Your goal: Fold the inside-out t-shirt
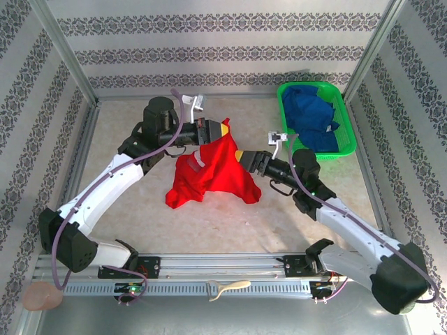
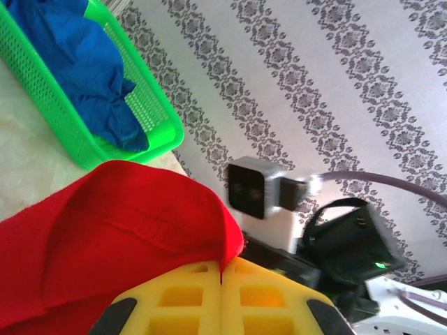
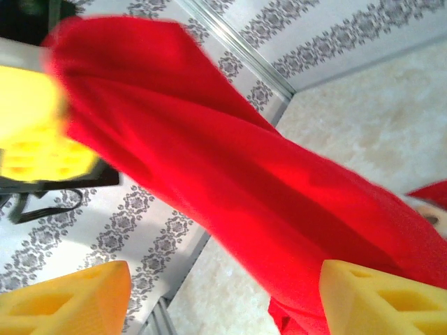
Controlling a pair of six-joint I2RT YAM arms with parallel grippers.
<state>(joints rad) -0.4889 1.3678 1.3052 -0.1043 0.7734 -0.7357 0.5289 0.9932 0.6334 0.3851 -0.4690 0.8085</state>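
Note:
The inside-out t-shirt (image 1: 213, 171) is bright red and hangs bunched over the middle of the table, its lower part resting on the surface. My left gripper (image 1: 223, 129) holds its top corner up, the yellow fingers (image 2: 188, 293) pressed together with a fold of the t-shirt (image 2: 119, 230) pinched in the seam between them (image 2: 225, 264). My right gripper (image 1: 239, 155) is at the shirt's right edge. Its fingers (image 3: 377, 300) stand wide apart, and the t-shirt (image 3: 230, 174) stretches across in front of the gap, brushing the right-hand finger.
A green basket (image 1: 349, 136) holding a blue garment (image 1: 312, 115) stands at the back right corner, close behind my right arm. Patterned walls enclose the table on three sides. A cream hook (image 1: 227, 287) lies on the front rail.

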